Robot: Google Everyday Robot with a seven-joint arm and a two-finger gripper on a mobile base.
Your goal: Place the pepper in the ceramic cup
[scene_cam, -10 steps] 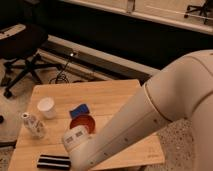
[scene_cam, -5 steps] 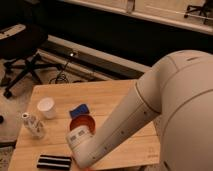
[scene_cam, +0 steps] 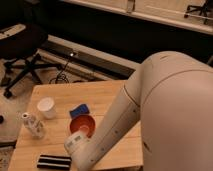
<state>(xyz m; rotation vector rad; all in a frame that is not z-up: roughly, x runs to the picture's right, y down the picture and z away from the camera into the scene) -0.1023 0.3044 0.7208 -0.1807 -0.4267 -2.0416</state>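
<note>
1. My arm [scene_cam: 170, 115] - its rounded upper bulk fills the right side and covers more of the table than a second ago, with clear further movement since the half-second mark. The forearm slopes down-left from it, low over the table's near part.
2. Wooden table [scene_cam: 60, 94] - nothing on it has shifted between pictures.
3. Black office chair [scene_cam: 20, 42] on the floor, back left, apart from the table.
4. Orange bowl [scene_cam: 82, 123], mid-table, near rim partly behind my wrist.
5. Ceramic cup [scene_cam: 46, 106] - upright, left of the bowl and apart from it. A blue pad [scene_cam: 78, 110] lies just behind the bowl.
6. Patterned bottle [scene_cam: 32, 125] by the left edge; black striped item [scene_cam: 54, 161] by the near edge.
7. Gripper [scene_cam: 75, 144] - at the forearm's end, just near-left of the bowl, lower than before. Jaws spread wide, nothing seen in them.
8. Pepper - cannot pick it out.
</note>
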